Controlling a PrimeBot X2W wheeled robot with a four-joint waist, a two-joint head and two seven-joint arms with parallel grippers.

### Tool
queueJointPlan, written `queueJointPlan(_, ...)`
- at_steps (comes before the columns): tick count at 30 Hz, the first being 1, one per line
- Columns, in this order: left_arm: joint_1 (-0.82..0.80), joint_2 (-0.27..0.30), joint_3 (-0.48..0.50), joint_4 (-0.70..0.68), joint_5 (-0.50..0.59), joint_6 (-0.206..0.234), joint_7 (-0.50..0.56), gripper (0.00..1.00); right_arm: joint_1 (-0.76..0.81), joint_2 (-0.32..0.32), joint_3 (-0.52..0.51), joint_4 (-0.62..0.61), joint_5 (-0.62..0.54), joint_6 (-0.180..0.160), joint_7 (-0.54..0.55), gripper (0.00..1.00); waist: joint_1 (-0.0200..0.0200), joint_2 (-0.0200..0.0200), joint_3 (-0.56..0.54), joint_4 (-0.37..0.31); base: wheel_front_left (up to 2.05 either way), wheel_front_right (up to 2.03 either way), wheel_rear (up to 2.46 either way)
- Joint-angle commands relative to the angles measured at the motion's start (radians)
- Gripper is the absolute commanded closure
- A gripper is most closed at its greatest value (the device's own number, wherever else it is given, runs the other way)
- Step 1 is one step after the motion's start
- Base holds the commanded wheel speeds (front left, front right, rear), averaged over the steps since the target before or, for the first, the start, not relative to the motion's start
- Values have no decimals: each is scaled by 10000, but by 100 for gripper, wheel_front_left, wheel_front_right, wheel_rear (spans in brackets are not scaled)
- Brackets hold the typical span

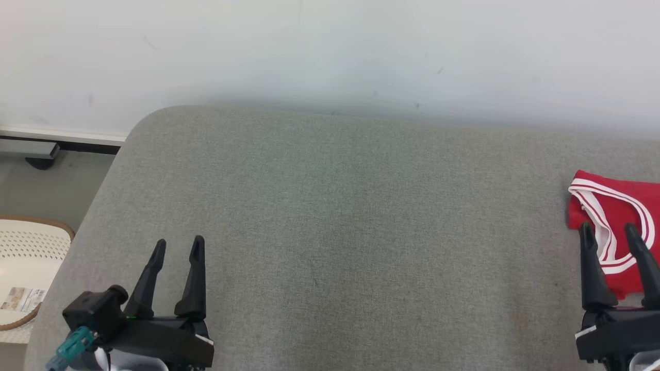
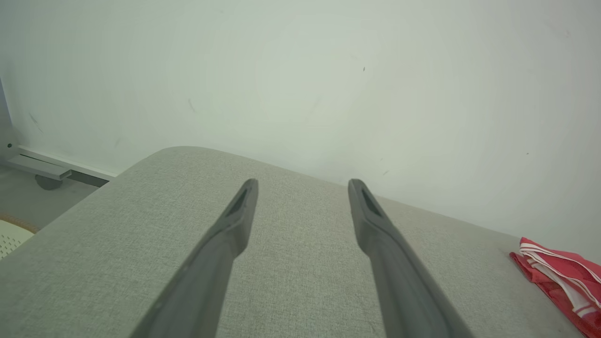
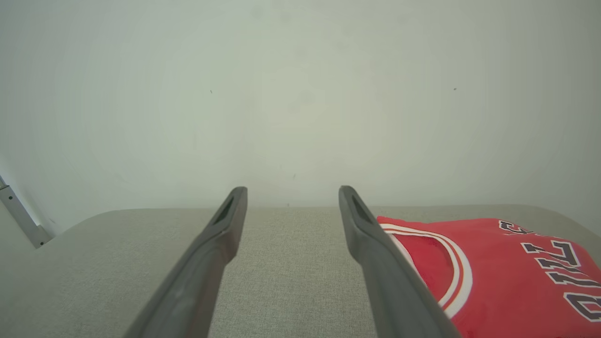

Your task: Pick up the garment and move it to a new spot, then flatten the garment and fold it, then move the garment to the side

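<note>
Jersey (image 1: 626, 211) handling seems done. At the cushion's (image 1: 330, 206) near edge, the left tool (image 1: 179, 240) and right tool (image 1: 607, 227) gape wide, both empty. Just beyond the right one the jersey lies folded on the cushion's right end. Next, probably only backing away.

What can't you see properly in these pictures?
1. Red garment, head view: its right side is cut off by the picture's edge, and the right pincer covers part of it.
2. Its dark lettering, right wrist view: cut off by the right edge, so it cannot be read whole.
3. White basket, head view: mostly cut off at the left edge; the label on it is too small to read.
</note>
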Motion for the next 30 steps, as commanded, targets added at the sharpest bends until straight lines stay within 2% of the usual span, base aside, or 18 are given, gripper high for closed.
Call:
queueJointPlan(1, 182, -43, 78, -14, 188, -79, -78, 0, 137, -17, 31, 108, 208, -14, -147, 0, 2, 0, -4, -32, 0, 0, 0)
queueJointPlan(13, 869, -668, 1195, 5, 1216, -921, -84, 0, 782, -17, 742, 586, 128, -12, -1159, 0, 2, 0, 4, -336, 0, 0, 0)
queueJointPlan(20, 1087, -818, 1701, 173, 1622, -1134, -85, 0, 1025, -20, 973, 979, -48, -12, -1404, 0, 2, 0, 8, -468, 0, 0, 0)
queueJointPlan(30, 1177, -733, 1544, 557, 1542, -1221, 183, 0, 1378, -20, 929, 1476, 68, -12, -1446, 0, 2, 0, -244, -528, 0, 0, 0)
